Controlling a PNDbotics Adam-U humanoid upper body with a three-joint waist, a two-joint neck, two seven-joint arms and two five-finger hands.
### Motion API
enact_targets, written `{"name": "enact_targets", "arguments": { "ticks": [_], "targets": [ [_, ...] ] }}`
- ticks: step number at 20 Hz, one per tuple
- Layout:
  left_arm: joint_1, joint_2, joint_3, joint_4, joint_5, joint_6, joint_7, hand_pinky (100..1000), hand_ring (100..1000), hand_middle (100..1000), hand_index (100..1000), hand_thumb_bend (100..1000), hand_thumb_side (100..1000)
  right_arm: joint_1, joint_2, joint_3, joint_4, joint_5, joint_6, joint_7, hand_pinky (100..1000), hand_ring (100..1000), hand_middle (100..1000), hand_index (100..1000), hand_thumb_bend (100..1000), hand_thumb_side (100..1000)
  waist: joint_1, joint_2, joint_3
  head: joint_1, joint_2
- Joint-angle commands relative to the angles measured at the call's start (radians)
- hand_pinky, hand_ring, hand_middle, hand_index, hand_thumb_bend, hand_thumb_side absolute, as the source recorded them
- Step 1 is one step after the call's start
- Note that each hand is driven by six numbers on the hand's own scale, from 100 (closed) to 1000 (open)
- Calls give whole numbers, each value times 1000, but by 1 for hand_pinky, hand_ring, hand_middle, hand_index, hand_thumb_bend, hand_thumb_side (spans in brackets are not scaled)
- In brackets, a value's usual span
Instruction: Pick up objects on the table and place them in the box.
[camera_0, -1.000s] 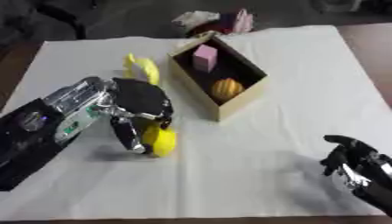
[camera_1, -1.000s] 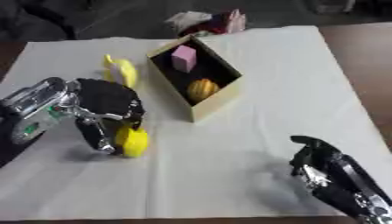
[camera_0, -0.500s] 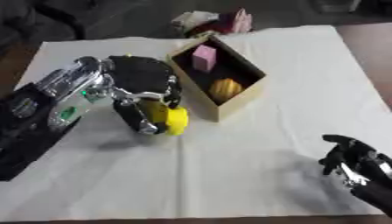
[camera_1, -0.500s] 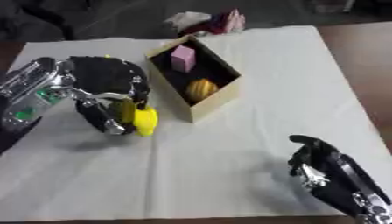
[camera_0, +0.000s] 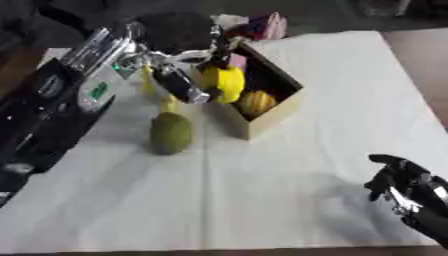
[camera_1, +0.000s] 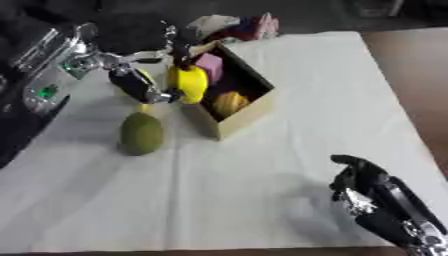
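Worktop (camera_0: 289, 200): your white-covered table; its far edge is in view, with dark clutter beyond.
Left arm (camera_0: 52, 95): yours, entering from the near-left edge, blurred; it hides the cloth beneath.
Box (camera_0: 271, 112): open cardboard, toward the far edge, middle; inside sit a pink block (camera_1: 210, 64) and an orange object (camera_0: 255, 101), both partly hidden.
Left hand (camera_0: 179, 60): at the box's left wall; your fingers (camera_0: 184, 85) curl round the yellow object, thumb side hard to make out.
Right hand (camera_1: 363, 187): idle at the near-right corner, fingers half curled, holding nothing.
Green fruit (camera_0: 170, 132): lying on the cloth just left of the box.
Yellow object (camera_0: 223, 82): held above the box's left rim, touching your fingers.
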Motion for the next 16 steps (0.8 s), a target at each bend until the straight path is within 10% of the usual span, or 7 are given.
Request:
{"name": "enact_targets", "arguments": {
  "ticks": [1, 6, 9, 16],
  "targets": [
    [-36, -42, 26, 98, -46, 22, 70, 807, 719, 546, 669, 205, 293, -10, 1, 4, -12, -6, 0, 5, 699, 466, 483, 840, 100, 413, -7, -15, -4, 8, -14],
    [-50, -97, 23, 201, -105, 15, 132, 810, 756, 689, 786, 268, 319, -13, 5, 7, -12, -8, 1, 9, 699, 466, 483, 840, 100, 413, -8, -14, -11, 16, -14],
    [-46, -104, 11, 207, -165, -8, 150, 823, 793, 789, 870, 457, 393, -14, 6, 7, -12, -8, 1, 9, 699, 466, 483, 840, 100, 412, -8, -13, -12, 15, -15],
    [-5, -54, 13, 154, -119, -53, 87, 834, 784, 763, 853, 297, 338, -14, 5, -1, -14, -6, 1, 2, 699, 465, 483, 840, 100, 406, -7, -14, 0, -1, -18]
  ]
}}
